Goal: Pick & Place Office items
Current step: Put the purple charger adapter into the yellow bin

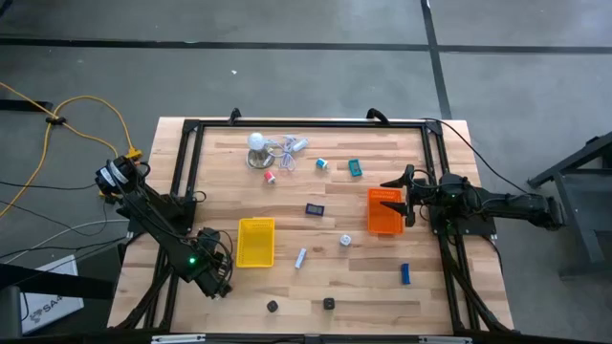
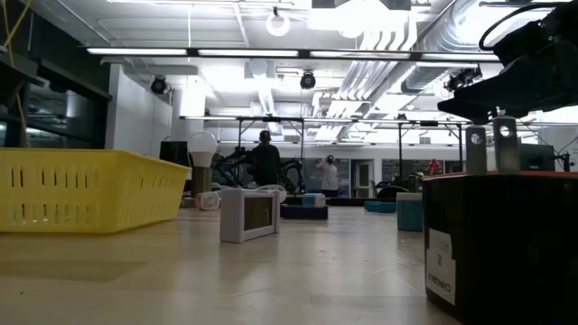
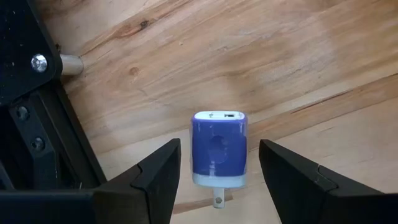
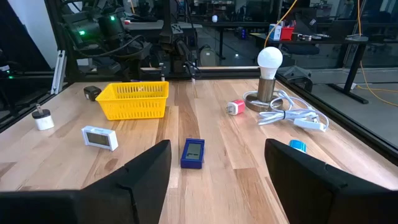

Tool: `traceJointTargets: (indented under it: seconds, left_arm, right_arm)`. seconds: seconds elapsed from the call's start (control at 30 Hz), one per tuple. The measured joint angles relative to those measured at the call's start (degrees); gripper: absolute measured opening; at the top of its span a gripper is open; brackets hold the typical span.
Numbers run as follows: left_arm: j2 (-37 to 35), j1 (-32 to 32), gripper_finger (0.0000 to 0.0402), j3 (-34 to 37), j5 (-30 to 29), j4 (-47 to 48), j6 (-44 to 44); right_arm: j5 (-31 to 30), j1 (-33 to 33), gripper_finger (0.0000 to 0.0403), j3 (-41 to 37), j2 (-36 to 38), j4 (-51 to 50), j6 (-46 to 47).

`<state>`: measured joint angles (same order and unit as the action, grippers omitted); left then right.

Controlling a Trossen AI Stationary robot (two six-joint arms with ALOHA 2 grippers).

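My left gripper (image 3: 219, 146) is open at the table's near left corner (image 1: 215, 282). Its fingers stand on either side of a small blue plug block (image 3: 217, 149) with a white base and metal prongs, without touching it; the block lies on the wood. My right gripper (image 4: 217, 149) is open above the orange tray (image 1: 384, 212) at the table's right (image 1: 409, 196). Scattered on the table are a dark blue device (image 4: 193, 152), a white timer (image 4: 100, 138), a red piece (image 4: 236, 107), a teal device (image 4: 298, 145), a blue block (image 1: 405, 273) and two black pieces (image 1: 329, 303).
The yellow tray (image 1: 255, 241) sits left of centre. A white dome lamp (image 1: 256, 143) with a pale cord (image 1: 289, 151) stands at the far edge. A black frame (image 1: 186, 162) borders the table. A black plug block (image 2: 501, 244) fills the low view's right foreground. People stand far behind.
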<state>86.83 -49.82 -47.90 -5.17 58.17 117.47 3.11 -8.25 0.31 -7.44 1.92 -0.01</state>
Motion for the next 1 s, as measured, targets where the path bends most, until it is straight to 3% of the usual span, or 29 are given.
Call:
traceJointTargets:
  seconds: [0.8,1.0]
  left_arm:
    - [0.0,0.0,0.0205,0.0,0.3,0.1,0.0]
    - [0.0,0.0,0.0179,0.0,0.2,0.1,0.0]
  right_arm:
    - [0.0,0.0,0.0248,0.0,0.0,0.0,0.0]
    - [0.0,0.0,0.0248,0.0,0.0,0.0,0.0]
